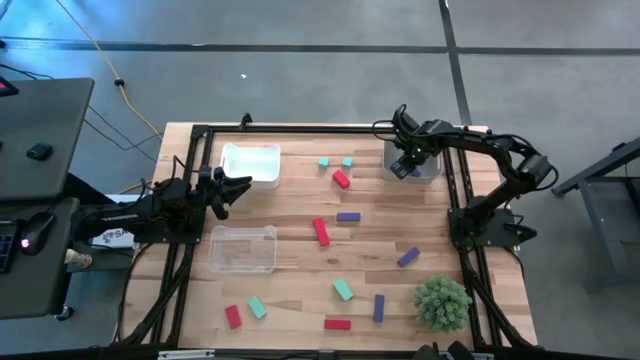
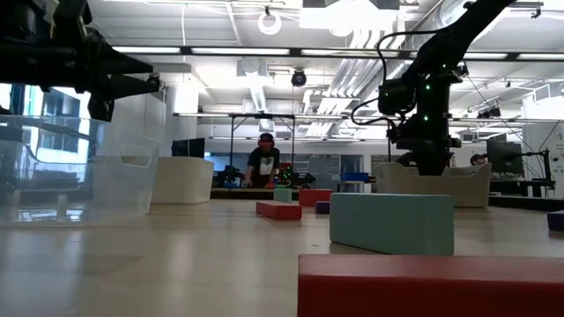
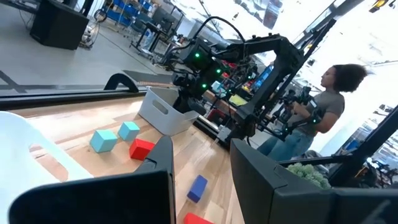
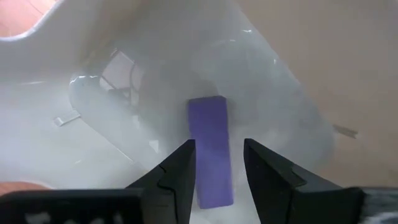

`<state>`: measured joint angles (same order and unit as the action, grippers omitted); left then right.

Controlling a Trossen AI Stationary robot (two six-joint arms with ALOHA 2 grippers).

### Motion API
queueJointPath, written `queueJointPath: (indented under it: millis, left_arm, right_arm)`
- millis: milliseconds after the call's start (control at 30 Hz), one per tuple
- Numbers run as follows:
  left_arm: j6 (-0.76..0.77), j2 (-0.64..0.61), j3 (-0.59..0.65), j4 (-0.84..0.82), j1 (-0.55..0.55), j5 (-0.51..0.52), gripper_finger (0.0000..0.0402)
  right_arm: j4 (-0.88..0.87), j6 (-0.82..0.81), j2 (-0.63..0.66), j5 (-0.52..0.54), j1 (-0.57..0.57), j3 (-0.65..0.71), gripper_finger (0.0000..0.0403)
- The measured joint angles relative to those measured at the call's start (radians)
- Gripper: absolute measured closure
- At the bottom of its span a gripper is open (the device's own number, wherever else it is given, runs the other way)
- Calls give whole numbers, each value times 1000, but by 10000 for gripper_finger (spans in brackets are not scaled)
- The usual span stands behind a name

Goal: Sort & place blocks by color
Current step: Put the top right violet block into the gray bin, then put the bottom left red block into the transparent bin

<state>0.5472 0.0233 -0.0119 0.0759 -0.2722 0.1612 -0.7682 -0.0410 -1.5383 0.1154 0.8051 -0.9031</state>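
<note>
My right claw (image 4: 219, 163) sits slightly open, gripping nothing, over the purple block (image 4: 211, 149) in the far-right tray (image 4: 124, 93); light, stiff, grab long sides.

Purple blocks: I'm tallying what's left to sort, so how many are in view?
4. One purple block lies in the far-right tray under the right gripper; three on the table: centre, right, near the plant. More may be hidden.
</note>
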Motion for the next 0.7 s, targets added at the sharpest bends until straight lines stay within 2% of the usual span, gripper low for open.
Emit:
queueJointPath:
  millis: [333,533,700]
  left_arm:
    - [0,0,0,1,0,54,309]
    - [-3,0,0,2,0,109,274]
    - [70,0,-22,4,0,89,262]
  right_arm:
    - [-49,-31,25,-30,0,-11,277]
    - [-121,-34,30,-30,0,-99,276]
    - [-179,-49,30,-33,-1,-204,276]
